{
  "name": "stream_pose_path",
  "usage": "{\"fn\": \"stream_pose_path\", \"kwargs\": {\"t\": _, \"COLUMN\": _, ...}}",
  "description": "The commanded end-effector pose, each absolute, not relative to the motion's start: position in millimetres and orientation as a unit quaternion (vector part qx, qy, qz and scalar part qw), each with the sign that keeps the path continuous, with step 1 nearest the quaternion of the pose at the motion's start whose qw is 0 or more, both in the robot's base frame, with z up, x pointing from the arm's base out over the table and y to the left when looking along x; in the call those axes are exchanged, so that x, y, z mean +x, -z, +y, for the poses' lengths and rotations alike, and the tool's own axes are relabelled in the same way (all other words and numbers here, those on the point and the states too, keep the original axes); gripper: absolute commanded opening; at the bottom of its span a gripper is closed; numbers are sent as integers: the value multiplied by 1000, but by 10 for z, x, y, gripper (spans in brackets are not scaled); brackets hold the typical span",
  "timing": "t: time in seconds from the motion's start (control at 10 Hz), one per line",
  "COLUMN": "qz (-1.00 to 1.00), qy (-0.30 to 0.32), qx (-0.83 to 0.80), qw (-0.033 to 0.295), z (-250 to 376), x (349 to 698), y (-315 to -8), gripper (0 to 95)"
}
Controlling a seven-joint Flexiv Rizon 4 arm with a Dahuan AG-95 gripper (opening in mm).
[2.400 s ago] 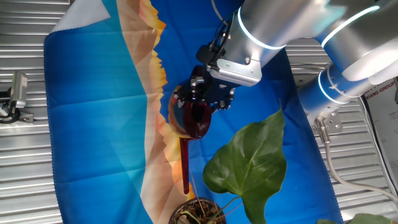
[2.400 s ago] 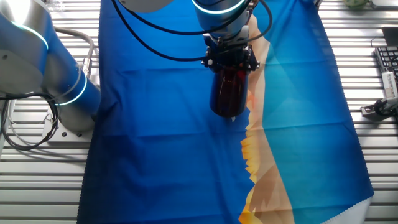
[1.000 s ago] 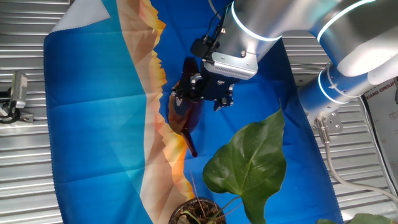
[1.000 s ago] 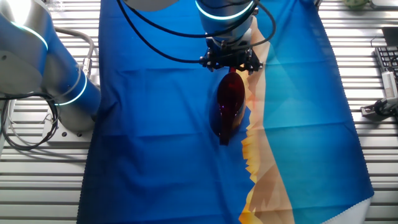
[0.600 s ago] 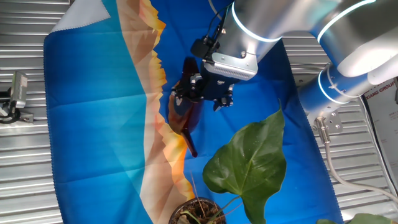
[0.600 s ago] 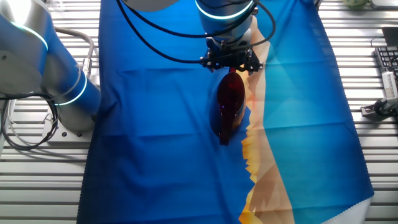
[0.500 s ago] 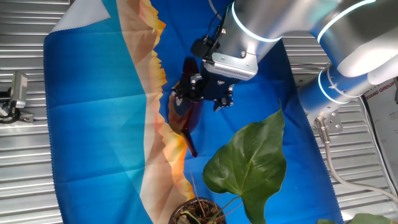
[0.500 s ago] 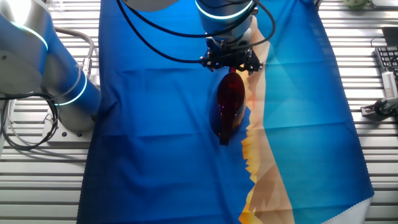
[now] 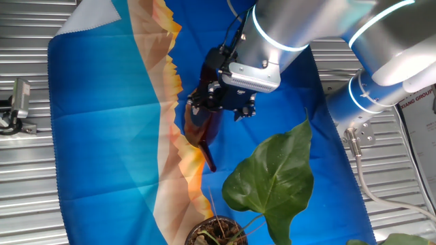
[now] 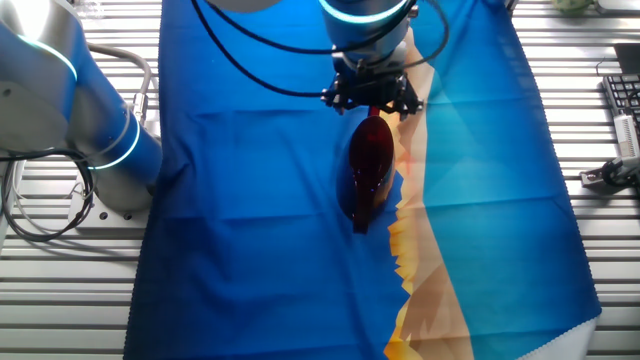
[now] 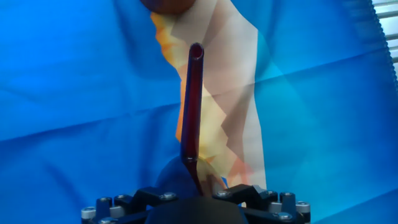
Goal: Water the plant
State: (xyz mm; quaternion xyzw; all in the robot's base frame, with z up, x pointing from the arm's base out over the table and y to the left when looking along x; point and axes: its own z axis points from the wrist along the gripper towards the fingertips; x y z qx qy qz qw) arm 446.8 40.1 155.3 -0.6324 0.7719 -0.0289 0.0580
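Clamp-like metal fixture (image 9: 17, 105) at far left of the counter (image 9: 27, 170), off the cloth; not involved.

Blue cloth (image 9: 102, 136) with an orange-and-cream band covers the middle of the counter, probably there as a work mat and to catch spills.

Watering can (image 9: 202, 122), dark red, see-through, sits under the tool (image 9: 221, 102) near the cloth's orange edge. Body is upright; the long spout (image 9: 208, 158) slants up and toward the near side, toward the pot. In the hand view the spout (image 11: 191, 106) runs straight away from the tool (image 11: 198, 202) with its open mouth over the cream band. The can stands free of the fingers, so that rolling the wrist no longer sets the pour angle. From the other fixed view the can (image 10: 368, 170) stands directly below the tool (image 10: 368, 98). Cannot make out the fingers themselves; by the way the can stands upright on the cloth, I judge the tool has let go of it.

Plant (image 9: 272, 180) at the near right of the cloth: one large glossy heart-shaped leaf on a thin stem, pot (image 9: 216, 233) with dark soil at the near edge, partly cut off. Spout tip is short of the pot rim, apart from it. No water visible.

Judgement: the can stays where it stands, and the open tool must move away from it.
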Motion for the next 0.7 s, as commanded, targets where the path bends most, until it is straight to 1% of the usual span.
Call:
{"fn": "stream_pose_path", "kwargs": {"t": 0.1, "qz": 775, "qy": 28, "qx": -630, "qw": 35, "z": 377, "x": 4475, "y": -1735, "gripper": 950}}
{"fn": "stream_pose_path", "kwargs": {"t": 0.3, "qz": 774, "qy": 29, "qx": -632, "qw": 29, "z": 362, "x": 4480, "y": -1934, "gripper": 950}}
{"fn": "stream_pose_path", "kwargs": {"t": 0.4, "qz": 774, "qy": 27, "qx": -632, "qw": 26, "z": 366, "x": 4475, "y": -2083, "gripper": 950}}
{"fn": "stream_pose_path", "kwargs": {"t": 0.7, "qz": 778, "qy": 26, "qx": -628, "qw": 15, "z": 404, "x": 4458, "y": -2355, "gripper": 950}}
